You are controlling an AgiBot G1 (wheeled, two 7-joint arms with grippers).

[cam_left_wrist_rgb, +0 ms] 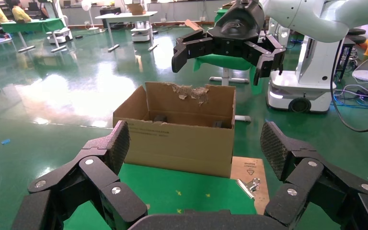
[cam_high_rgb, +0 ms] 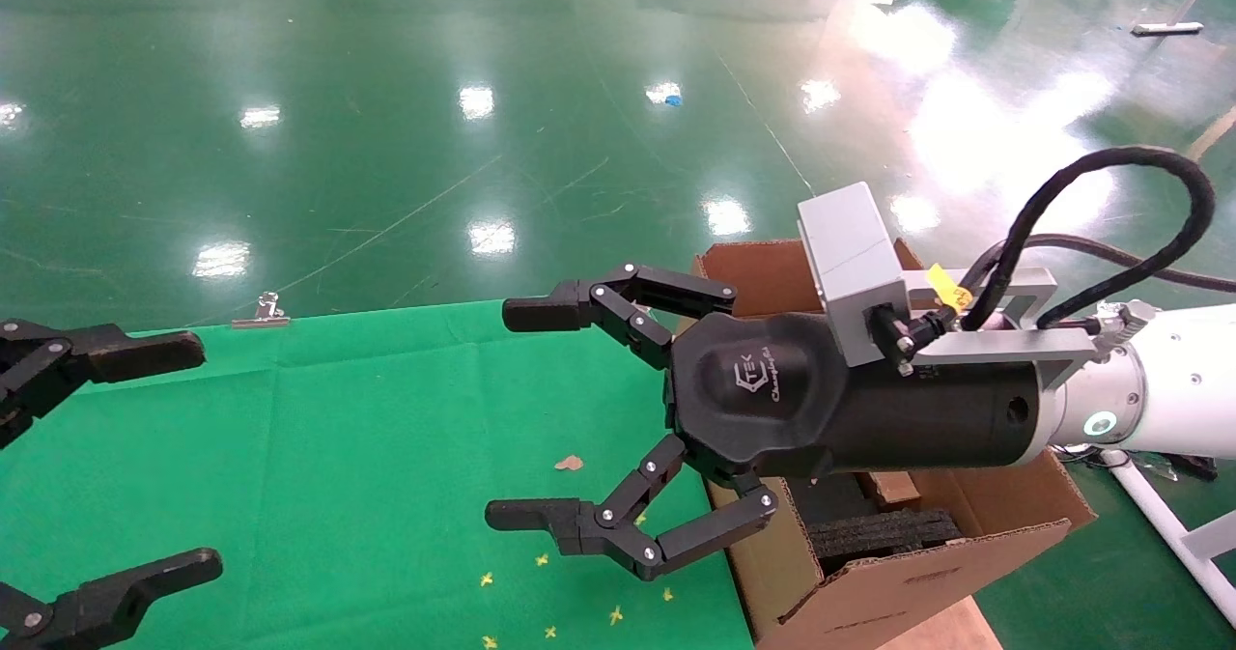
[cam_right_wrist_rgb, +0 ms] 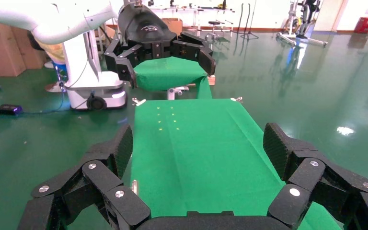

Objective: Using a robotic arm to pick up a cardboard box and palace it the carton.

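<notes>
A: Beside the right gripper point(cam_high_rgb: 517, 413), just behind its black body, stands the carton point(cam_high_rgb: 927, 573), flaps up, black foam point(cam_high_rgb: 884, 532) lining the inside. What could go wrong from here?

B: A fair bit, by the look of it. The small cardboard box shows inside the carton, beside the black foam: not on the green tabletop point(cam_high_rgb: 367, 457), not between the jaws. The robot may have nothing to reach for, as the box already lies inside the carton behind the arm.

A: And the carton itself?

B: One upright flap point(cam_left_wrist_rgb: 190, 92) is torn and ragged along its rim. Since the right arm hangs just above the carton's near wall, a low sweep could catch a flap and shove the carton across the tabletop edge.

A: How do the jaws stand?

B: On the right gripper they are spread wide, holding nothing, touching nothing, with only bare green cloth between them. The left gripper point(cam_high_rgb: 198, 457) sits well apart on the far side of the cloth, jaws likewise wide and empty.

A: Could the two collide?

B: Possibly, since they face each other across the cloth; a reach toward the middle from both sides would be the cause.
</notes>
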